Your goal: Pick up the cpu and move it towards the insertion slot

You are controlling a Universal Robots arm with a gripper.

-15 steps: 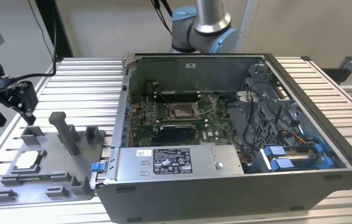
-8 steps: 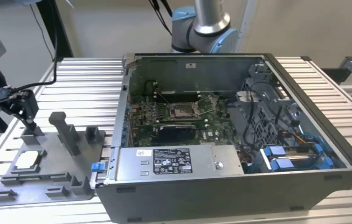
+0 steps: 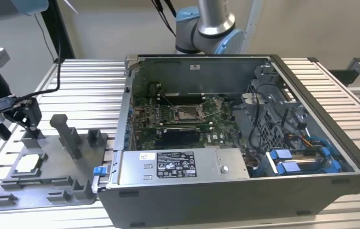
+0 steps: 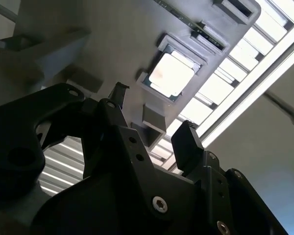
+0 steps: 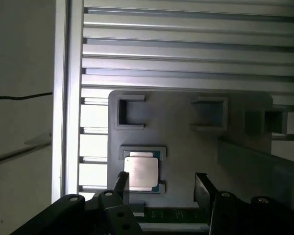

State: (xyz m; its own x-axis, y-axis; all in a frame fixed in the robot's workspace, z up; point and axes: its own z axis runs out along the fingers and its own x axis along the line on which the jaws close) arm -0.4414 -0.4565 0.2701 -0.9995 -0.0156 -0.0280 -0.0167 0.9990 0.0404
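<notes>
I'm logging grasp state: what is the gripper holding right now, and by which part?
Nothing. The gripper is open and empty, and the cpu lies apart from it in its pocket on the grey fixture.

One cpu (image 5: 141,172), one insertion slot (image 3: 186,112), one computer case (image 3: 231,193), one fixture plate (image 3: 52,168), one claw (image 5: 161,182).

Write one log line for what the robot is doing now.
gripper: open, near cpu | cpu: lying in grey fixture, not held | insertion slot: inside computer case
</notes>
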